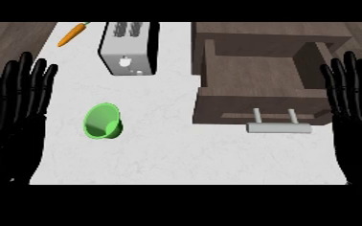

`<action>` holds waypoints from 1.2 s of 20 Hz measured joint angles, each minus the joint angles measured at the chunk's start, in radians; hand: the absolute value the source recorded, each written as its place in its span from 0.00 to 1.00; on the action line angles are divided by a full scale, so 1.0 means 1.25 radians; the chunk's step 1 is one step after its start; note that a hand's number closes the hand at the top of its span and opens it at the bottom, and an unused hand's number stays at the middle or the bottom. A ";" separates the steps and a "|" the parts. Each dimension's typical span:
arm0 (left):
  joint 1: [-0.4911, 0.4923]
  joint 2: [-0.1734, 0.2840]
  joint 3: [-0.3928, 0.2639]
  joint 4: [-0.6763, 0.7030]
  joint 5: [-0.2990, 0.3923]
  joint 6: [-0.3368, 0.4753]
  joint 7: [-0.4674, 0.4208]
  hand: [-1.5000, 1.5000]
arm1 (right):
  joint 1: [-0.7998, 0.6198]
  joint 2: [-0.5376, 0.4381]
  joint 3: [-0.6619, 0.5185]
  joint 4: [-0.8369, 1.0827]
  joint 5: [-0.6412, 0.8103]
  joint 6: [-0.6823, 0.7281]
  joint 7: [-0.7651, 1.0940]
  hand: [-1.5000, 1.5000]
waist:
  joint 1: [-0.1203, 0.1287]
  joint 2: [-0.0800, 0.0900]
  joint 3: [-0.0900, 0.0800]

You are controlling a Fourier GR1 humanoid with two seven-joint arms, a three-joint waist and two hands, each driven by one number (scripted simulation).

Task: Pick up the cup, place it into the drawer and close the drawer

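green cup [103, 121] lies on its side near the bench's [176, 158] left edge, mouth toward the front-left. left robot hand [25, 96] just beside it, fingers straight, empty. right robot hand [345, 93] likewise released, across the bench past the open drawer [258, 100]. left is nearer.

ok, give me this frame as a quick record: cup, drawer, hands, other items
cup: green cup, on its side on the white counter, left of the drawer
drawer: brown drawer, open, nothing visible inside; handle faces the robot
left hand: open, resting at left edge
right hand: open, resting at right edge
other: toaster, carrot
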 measured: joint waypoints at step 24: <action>-0.031 -0.071 0.004 0.138 0.104 0.024 0.010 0.00 | -0.025 0.031 0.017 0.038 -0.101 0.069 0.066 0.00 | -0.004 0.019 0.028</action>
